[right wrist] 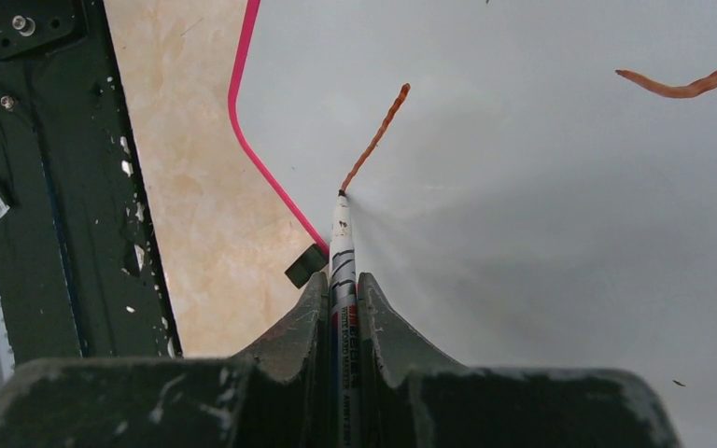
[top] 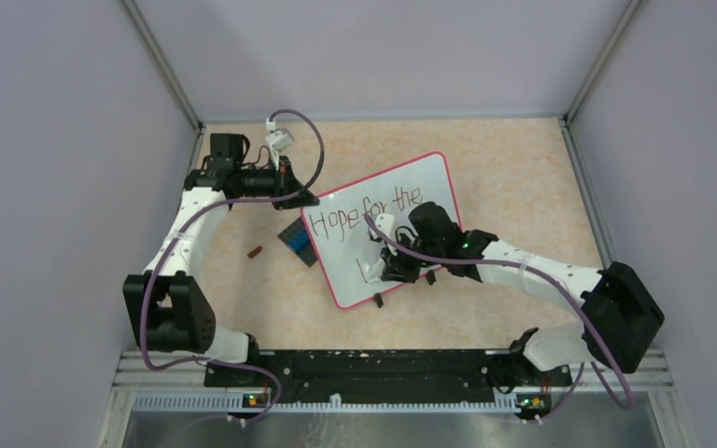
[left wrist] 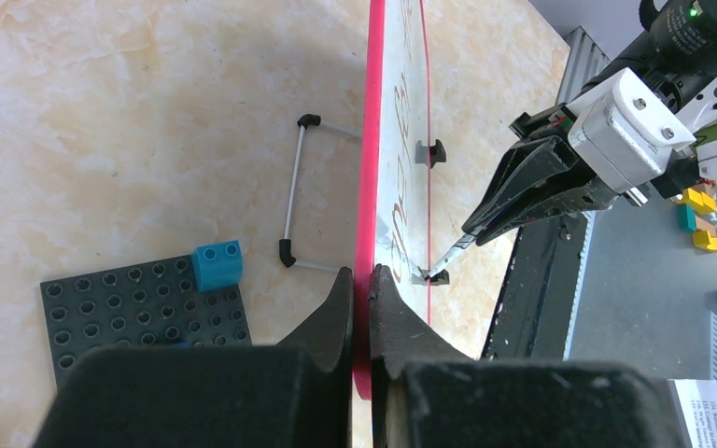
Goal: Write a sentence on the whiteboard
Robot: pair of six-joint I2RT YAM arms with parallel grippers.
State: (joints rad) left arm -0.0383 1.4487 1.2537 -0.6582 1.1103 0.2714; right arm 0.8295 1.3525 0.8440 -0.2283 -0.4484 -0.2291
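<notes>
The whiteboard (top: 427,180), glossy white with a thin red-pink frame, lies slanted in the middle of the table. The sentence (top: 364,207) reads "Hope for the" in red-brown strokes along its upper part. My left gripper (top: 302,198) is shut on the board's upper left edge; the left wrist view shows the red frame (left wrist: 371,140) pinched between the fingers of the left gripper (left wrist: 362,278). My right gripper (right wrist: 341,285) is shut on a white marker (right wrist: 340,245). Its tip touches the whiteboard (right wrist: 541,233) at the lower end of a short slanted stroke (right wrist: 378,135) near the bottom left corner.
A black studded plate (left wrist: 140,313) with a blue brick (left wrist: 217,265) lies left of the board, beside a wire stand (left wrist: 291,196). A small brown piece (top: 254,251) lies further left. The black base rail (top: 383,369) runs along the near edge; walls enclose the table.
</notes>
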